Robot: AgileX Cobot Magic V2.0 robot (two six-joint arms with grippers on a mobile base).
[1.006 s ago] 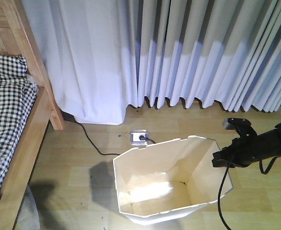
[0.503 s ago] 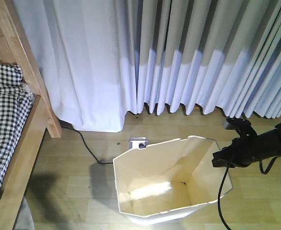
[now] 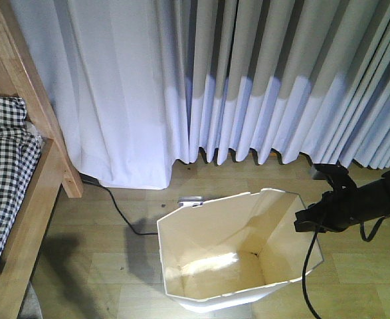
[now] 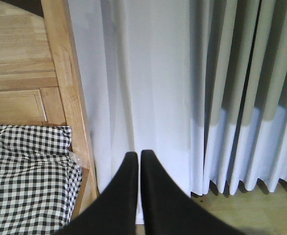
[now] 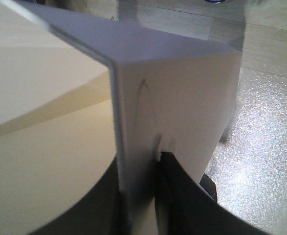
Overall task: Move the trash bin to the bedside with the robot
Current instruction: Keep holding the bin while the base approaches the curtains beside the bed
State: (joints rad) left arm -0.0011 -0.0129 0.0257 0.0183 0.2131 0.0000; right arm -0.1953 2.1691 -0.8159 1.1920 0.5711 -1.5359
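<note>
Wooden bed frame (image 3: pixel 32 219) with checked bedding: not yet reached. White angular plastic trash bin (image 3: pixel 208 229) well right of it, wall clamped by black right end effector (image 3: pixel 304 221). Black left end effector (image 4: pixel 136 156) clenched empty. Remaining: hauling bin over to the frame.

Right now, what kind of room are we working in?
Most likely a bedroom: a light wooden bed frame with checked bedding at the left, floor-length curtains behind, and the white trash bin on a wood floor.
</note>
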